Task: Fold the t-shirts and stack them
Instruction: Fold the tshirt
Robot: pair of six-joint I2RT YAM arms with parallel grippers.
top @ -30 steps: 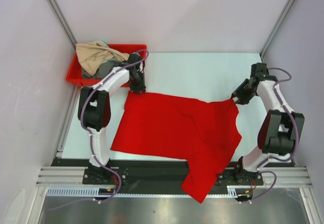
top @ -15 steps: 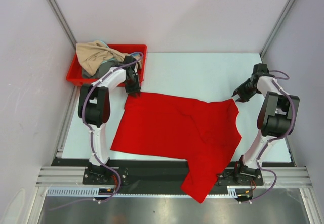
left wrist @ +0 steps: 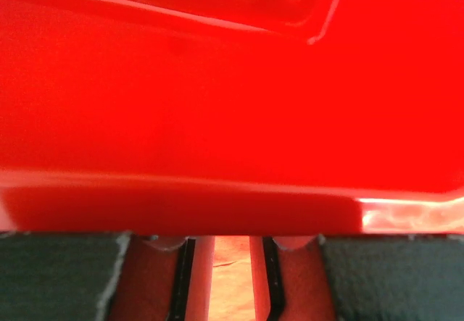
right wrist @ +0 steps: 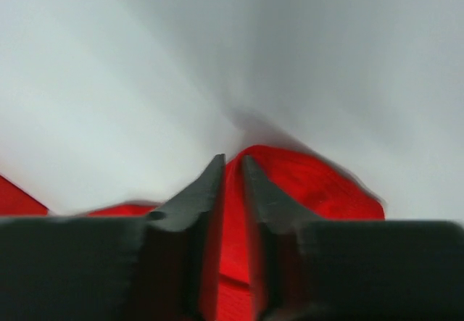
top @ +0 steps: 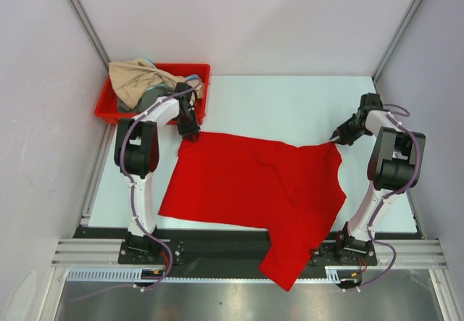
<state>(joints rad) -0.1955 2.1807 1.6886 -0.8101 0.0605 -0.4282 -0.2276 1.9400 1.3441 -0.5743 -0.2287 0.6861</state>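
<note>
at the far left, a rigid red plastic tray (top: pixel 105 109) is holding a heap of crumpled beige-tan, grey and light blue cloth t-shirts (top: pixel 138 82), none of them folded or stacked yet. the left fingers (top: pixel 190 131) are sitting at the far left corner of the plain bright red cloth t-shirt (top: pixel 254 190), close against the tray, and i cannot tell whether they are gripping. the red shirt is lying spread across the white tabletop (top: pixel 283 107) with one part hanging over the near edge, while the right fingers (right wrist: pixel 232 172) are pinching its far right corner, so the folding looks barely begun.
</note>
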